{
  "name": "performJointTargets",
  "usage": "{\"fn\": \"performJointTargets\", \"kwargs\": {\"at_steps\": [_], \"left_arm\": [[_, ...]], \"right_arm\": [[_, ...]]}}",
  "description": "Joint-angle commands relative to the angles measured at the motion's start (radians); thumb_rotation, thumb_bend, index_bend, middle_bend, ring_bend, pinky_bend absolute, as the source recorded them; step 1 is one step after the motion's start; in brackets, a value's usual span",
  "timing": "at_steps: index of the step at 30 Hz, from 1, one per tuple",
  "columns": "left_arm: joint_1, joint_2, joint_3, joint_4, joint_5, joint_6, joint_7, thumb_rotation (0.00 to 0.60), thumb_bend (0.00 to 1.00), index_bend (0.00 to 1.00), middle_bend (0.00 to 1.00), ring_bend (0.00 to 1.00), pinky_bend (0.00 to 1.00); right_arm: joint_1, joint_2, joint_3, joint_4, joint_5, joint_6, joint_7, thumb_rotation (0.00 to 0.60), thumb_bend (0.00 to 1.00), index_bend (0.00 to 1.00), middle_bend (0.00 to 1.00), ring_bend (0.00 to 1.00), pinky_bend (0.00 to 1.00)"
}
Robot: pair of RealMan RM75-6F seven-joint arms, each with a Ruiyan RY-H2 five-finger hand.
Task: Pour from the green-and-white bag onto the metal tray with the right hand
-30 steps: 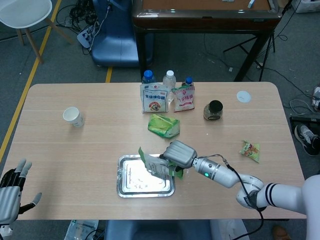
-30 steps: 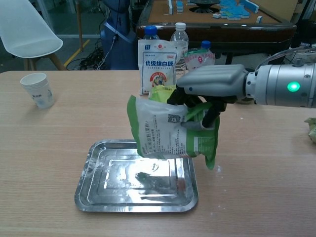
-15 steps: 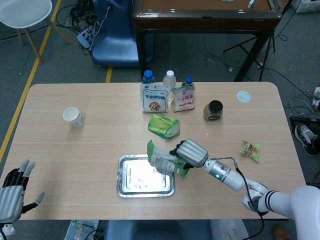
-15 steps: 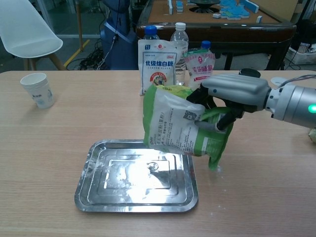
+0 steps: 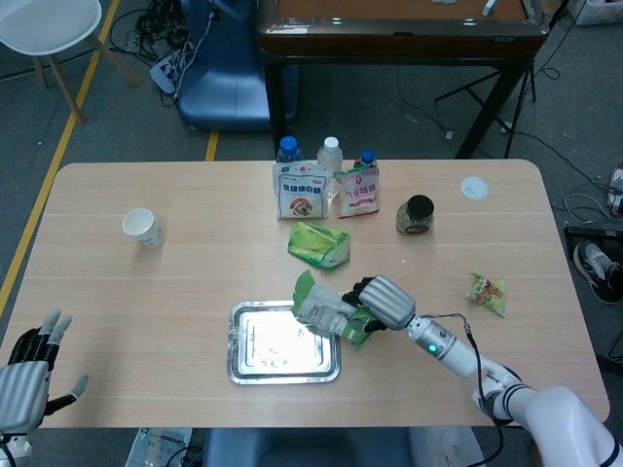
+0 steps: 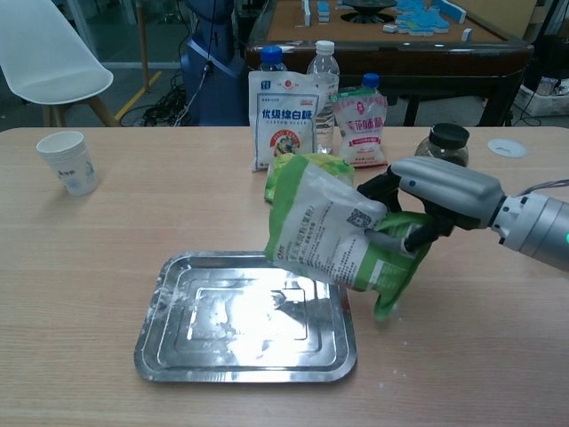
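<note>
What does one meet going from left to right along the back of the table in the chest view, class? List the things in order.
Paper cup → blue-capped bottle → white pouch → clear bottle → pink-and-white pouch → dark-lidded jar → white disc.

Bare table [image 5: 146, 311] lies left of and in front of the metal tray [image 6: 178, 347]. Over the tray's right rear corner the right hand [image 6: 427, 200] holds the green-and-white bag [image 6: 329, 236] tilted. Just behind the bag lies a green packet [image 5: 319, 244], and further back stand two pouches [image 5: 300, 192] and three bottles [image 5: 330, 154]. A jar [image 5: 417, 215] stands back right, a paper cup [image 5: 142, 227] far left.
</note>
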Motion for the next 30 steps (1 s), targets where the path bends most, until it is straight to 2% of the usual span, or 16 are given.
{"fn": "performJointTargets", "kwargs": {"at_steps": [1, 10, 13, 15, 18, 23, 30], "left_arm": [[-0.001, 0.0, 0.0, -0.001, 0.001, -0.001, 0.001, 0.6, 0.23, 0.02, 0.0, 0.08, 0.06], [-0.004, -0.001, 0.002, -0.004, 0.0, -0.009, 0.005, 0.6, 0.23, 0.02, 0.0, 0.08, 0.06], [-0.006, -0.002, 0.002, -0.006, 0.001, -0.011, 0.008, 0.6, 0.23, 0.02, 0.0, 0.08, 0.06], [-0.007, -0.001, 0.002, -0.008, 0.001, -0.012, 0.01, 0.6, 0.23, 0.02, 0.0, 0.08, 0.06], [-0.007, -0.001, 0.002, -0.009, 0.0, -0.011, 0.013, 0.6, 0.23, 0.02, 0.0, 0.08, 0.06], [-0.009, -0.002, 0.002, -0.011, -0.002, -0.015, 0.016, 0.6, 0.23, 0.02, 0.0, 0.08, 0.06], [-0.009, 0.001, 0.002, -0.018, 0.0, -0.013, 0.023, 0.6, 0.23, 0.02, 0.0, 0.08, 0.06]], "right_arm": [[-0.022, -0.053, -0.012, 0.081, -0.002, 0.027, 0.058, 0.6, 0.6, 0.79, 0.66, 0.55, 0.55], [-0.037, -0.099, -0.035, 0.177, -0.006, 0.027, 0.123, 0.6, 0.47, 0.79, 0.64, 0.51, 0.51], [-0.036, -0.101, -0.041, 0.184, -0.006, 0.015, 0.142, 0.6, 0.29, 0.77, 0.6, 0.47, 0.47], [-0.036, -0.1, -0.045, 0.184, -0.005, 0.007, 0.153, 0.6, 0.13, 0.73, 0.56, 0.43, 0.43], [-0.036, -0.093, -0.051, 0.177, -0.004, -0.003, 0.166, 0.6, 0.01, 0.68, 0.52, 0.39, 0.39], [-0.038, -0.076, -0.059, 0.152, -0.001, -0.015, 0.189, 0.6, 0.0, 0.62, 0.47, 0.34, 0.35], [-0.029, -0.054, -0.043, 0.097, 0.007, 0.012, 0.219, 0.6, 0.0, 0.61, 0.45, 0.34, 0.34]]}}
